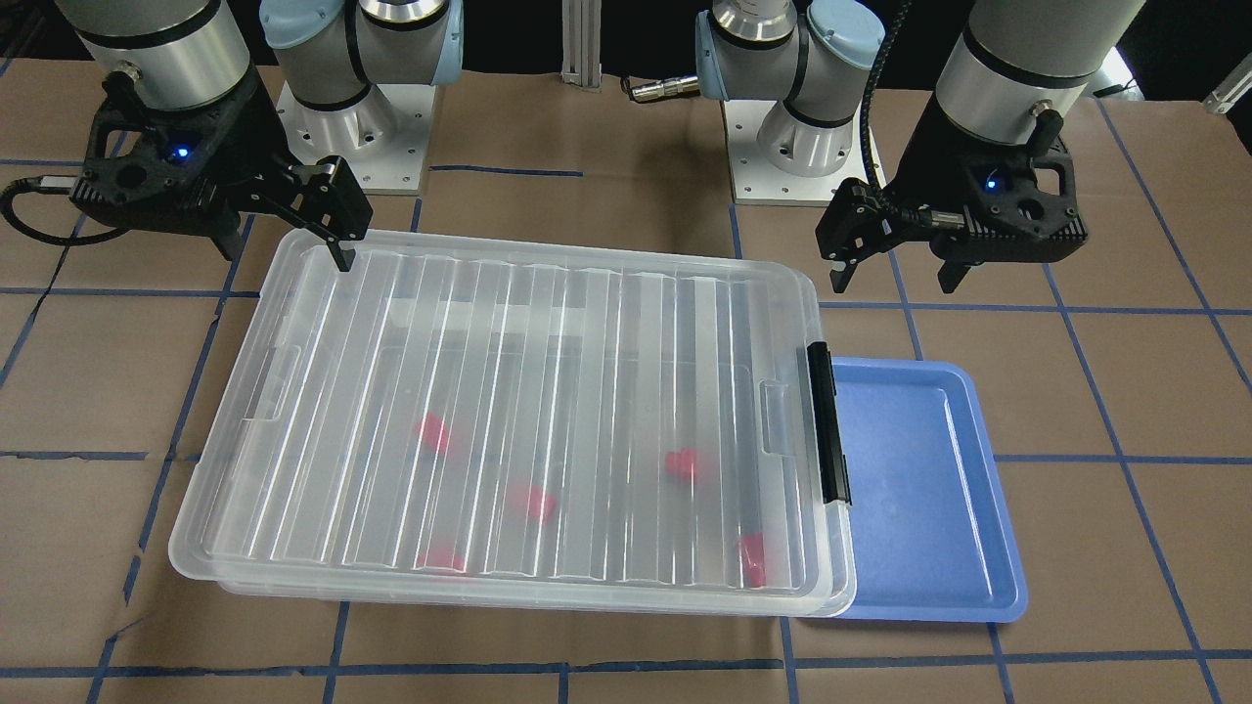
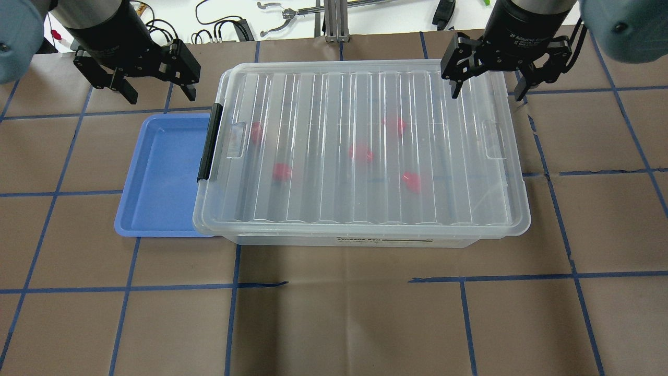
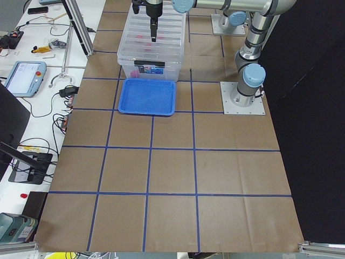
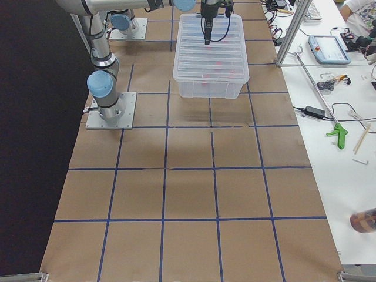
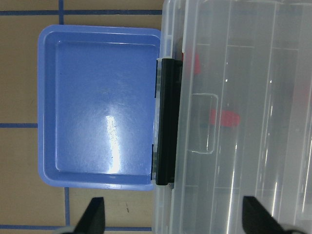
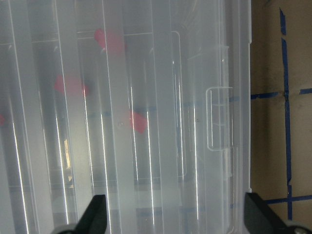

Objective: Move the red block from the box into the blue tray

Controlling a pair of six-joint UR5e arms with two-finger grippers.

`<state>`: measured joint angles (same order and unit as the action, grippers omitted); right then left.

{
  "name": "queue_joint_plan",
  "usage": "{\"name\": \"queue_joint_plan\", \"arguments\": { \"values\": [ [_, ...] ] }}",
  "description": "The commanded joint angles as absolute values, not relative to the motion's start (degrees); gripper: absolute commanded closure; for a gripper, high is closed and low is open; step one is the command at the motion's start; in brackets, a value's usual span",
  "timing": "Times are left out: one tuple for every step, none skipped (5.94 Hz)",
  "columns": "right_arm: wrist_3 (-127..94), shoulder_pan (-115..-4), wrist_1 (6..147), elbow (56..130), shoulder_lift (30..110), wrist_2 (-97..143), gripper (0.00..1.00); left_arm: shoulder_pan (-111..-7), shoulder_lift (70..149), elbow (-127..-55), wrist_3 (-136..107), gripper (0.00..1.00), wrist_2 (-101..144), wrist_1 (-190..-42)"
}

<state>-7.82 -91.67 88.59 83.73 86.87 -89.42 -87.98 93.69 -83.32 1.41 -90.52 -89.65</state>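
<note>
Brown table point(image 2: 334, 324), blue tape grid point(image 2: 177, 286); lidded box point(image 2: 365, 156) on it, blue tray point(image 2: 156, 177) at latch end, seemingly touching.

Five red blocks point(image 2: 361, 152); one tray point(image 2: 156, 172); one box point(image 2: 323, 209)

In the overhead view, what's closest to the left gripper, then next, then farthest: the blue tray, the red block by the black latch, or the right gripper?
1. The blue tray, just by the left gripper.
2. The red block, inside the closed box, beside the black latch.
3. The right gripper, over the box's other end.
</note>
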Motion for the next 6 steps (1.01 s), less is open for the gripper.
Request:
{"name": "queue_joint_plan", "arguments": {
  "values": [
    [-7.82, -91.67, 88.68, 83.76, 86.84, -89.38, 0.00, -87.98, 93.78, -83.32, 1.32, 0.02, -90.44, -89.56],
    [-7.82, -91.58, 88.59, 83.93, 86.92, -89.47, 0.00, -87.98, 93.69, -83.41, 1.32, 0.02, -90.53, -89.65],
    [-7.56, -91.50, 88.77, 84.02, 86.49, -89.39, 0.00, -88.07, 93.52, -83.67, 1.49, 0.02, -90.61, -89.65],
    [-7.21, -90.89, 89.38, 84.11, 86.40, -89.38, 0.00, -88.15, 93.52, -83.76, 1.49, 0.02, -90.53, -89.56],
    [-4.42, -89.49, 91.30, 84.11, 86.31, -89.47, 0.00, -88.15, 93.60, -83.67, 1.49, 0.02, -90.53, -89.56],
    [0.13, -86.51, 91.41, 84.20, 86.13, -89.91, 0.00, -88.15, 93.60, -83.58, 1.49, 0.02, -90.53, -89.56]
  ]
}}
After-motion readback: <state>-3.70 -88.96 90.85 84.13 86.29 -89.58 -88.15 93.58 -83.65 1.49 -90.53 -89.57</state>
